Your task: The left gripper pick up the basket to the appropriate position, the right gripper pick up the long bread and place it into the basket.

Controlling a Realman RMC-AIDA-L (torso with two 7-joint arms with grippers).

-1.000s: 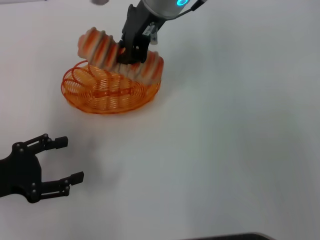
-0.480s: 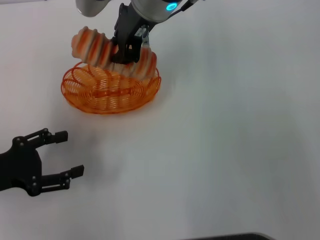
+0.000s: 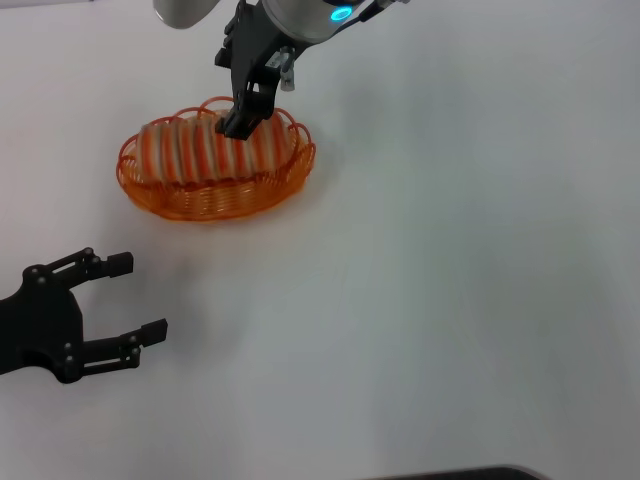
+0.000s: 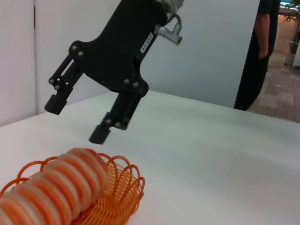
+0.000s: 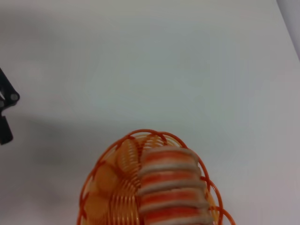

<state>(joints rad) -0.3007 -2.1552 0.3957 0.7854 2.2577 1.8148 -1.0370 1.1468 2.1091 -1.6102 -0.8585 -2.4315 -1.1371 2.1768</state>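
Note:
The long bread (image 3: 210, 150), striped orange and cream, lies lengthwise inside the orange wire basket (image 3: 200, 207) at the table's far left. It also shows in the left wrist view (image 4: 51, 187) and the right wrist view (image 5: 171, 187), resting in the basket (image 4: 123, 187) (image 5: 108, 180). My right gripper (image 3: 243, 122) hangs just above the bread's middle. The left wrist view shows the right gripper (image 4: 76, 121) open, with its fingers clear of the loaf. My left gripper (image 3: 140, 296) is open and empty at the near left, well apart from the basket.
The white table (image 3: 450, 280) is bare to the right and in front of the basket. A person (image 4: 267, 51) stands in a doorway beyond the table in the left wrist view.
The right gripper lowered the tilted bread into the basket and let go of it. The loaf now lies flat inside. The left gripper stayed almost still.

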